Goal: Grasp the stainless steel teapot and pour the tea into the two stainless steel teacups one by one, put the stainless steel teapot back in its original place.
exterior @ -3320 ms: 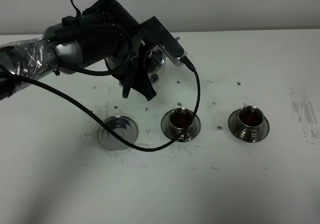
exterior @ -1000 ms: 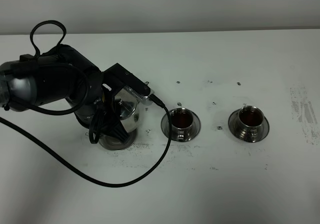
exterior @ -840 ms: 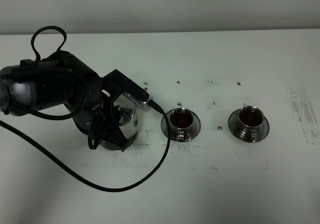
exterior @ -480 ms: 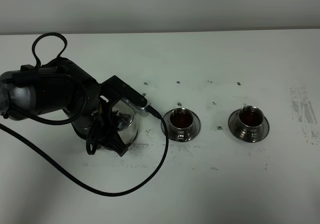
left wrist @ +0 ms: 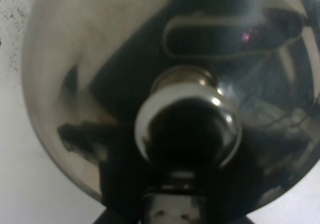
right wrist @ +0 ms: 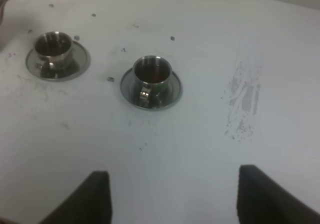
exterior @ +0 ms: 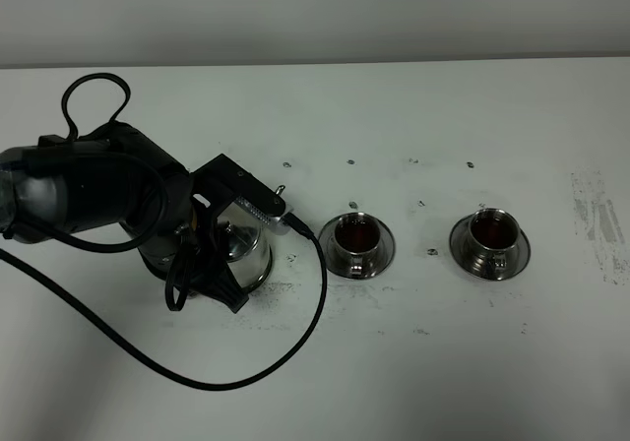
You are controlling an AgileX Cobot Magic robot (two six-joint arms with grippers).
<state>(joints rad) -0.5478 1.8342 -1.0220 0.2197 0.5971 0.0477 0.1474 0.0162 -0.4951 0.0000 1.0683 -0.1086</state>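
Note:
The stainless steel teapot point(exterior: 248, 252) stands upright at the left of the table, its thin spout point(exterior: 281, 192) pointing toward the cups. My left gripper point(exterior: 212, 282) is shut on the teapot from above, on the side away from the cups. In the left wrist view the domed lid point(left wrist: 90, 64) and its knob point(left wrist: 187, 129) fill the picture, and the grip itself is hidden. The two stainless steel teacups point(exterior: 356, 236) point(exterior: 490, 235) sit on saucers to the right and hold dark tea; they also show as near cup point(right wrist: 150, 73) and far cup point(right wrist: 54, 45). The original place is hidden under the teapot and arm. My right gripper point(right wrist: 177, 199) is open, over bare table.
A black cable point(exterior: 295, 333) loops from the left arm across the table in front of the teapot. Dark specks and a scuffed patch point(exterior: 596, 220) mark the white table point(exterior: 443, 362).
The left arm has carried the teapot down and slightly left, from the back of the table onto the spot where the bare saucer lay. The cups have not moved.

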